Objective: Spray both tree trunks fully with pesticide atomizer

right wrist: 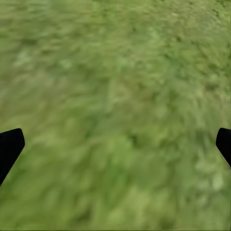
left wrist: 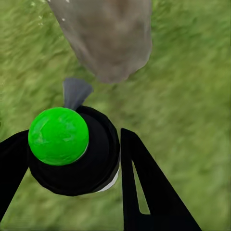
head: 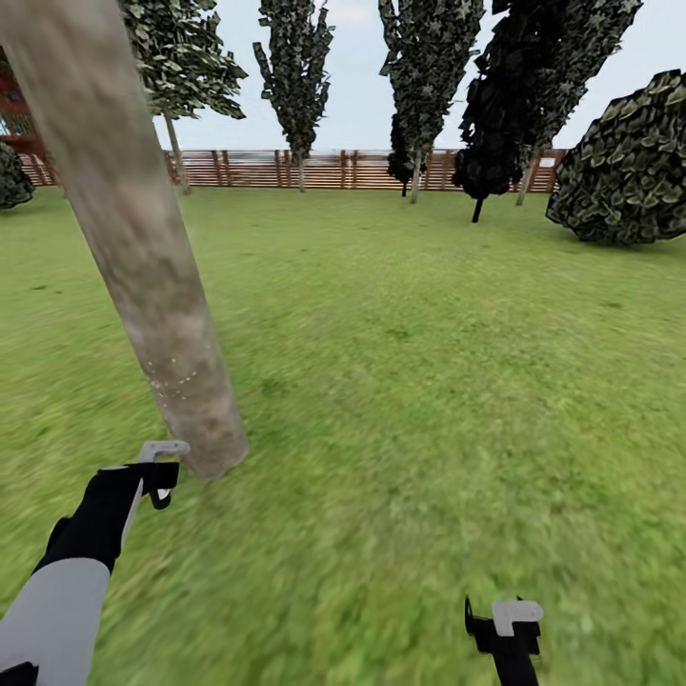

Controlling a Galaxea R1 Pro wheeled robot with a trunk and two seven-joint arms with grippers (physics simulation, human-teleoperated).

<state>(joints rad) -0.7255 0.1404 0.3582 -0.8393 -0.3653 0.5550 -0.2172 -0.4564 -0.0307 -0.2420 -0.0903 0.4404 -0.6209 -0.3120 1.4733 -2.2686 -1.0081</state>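
Pinched in my left end effector [left wrist: 67, 159], the pesticide atomizer [left wrist: 72, 149] points at the tree trunk [head: 143, 257] base, lower left of frame. My right end effector [head: 505, 624] hangs spread over grass. Spraying is underway; white specks sit low, so next I should aim higher.

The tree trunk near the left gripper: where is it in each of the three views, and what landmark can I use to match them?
Head view: the tree trunk leans across the left side, its base just beyond the left gripper.
Left wrist view: its base stands past the pesticide atomizer.
Right wrist view: not in it.
Shared landmark: the lawn.
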